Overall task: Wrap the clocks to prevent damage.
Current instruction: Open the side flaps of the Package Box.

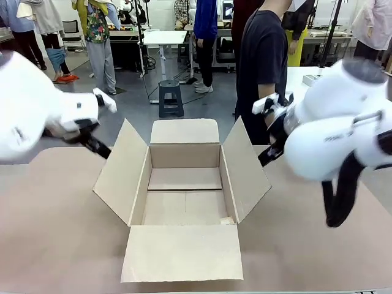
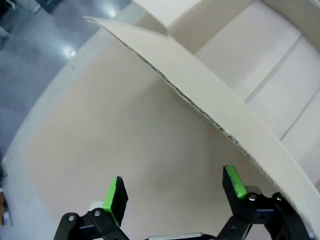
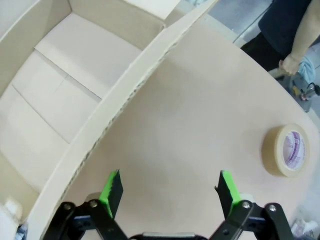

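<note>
My left gripper (image 2: 175, 187) hangs over the table (image 2: 100, 125), fingers spread wide and holding nothing, with the open cardboard box (image 2: 215, 95) at its 1 o'clock. My right gripper (image 3: 170, 182) is spread just as wide, the box at its 10 o'clock and a roll of tape (image 3: 272, 152) lying at 2 o'clock. Past the box, at 1 o'clock, a person (image 1: 263, 55) stands at the far edge.

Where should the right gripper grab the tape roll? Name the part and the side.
Probably from above, one finger in the core hole and one outside the ring wall: the tape roll lies flat on the table, hole facing up.
</note>
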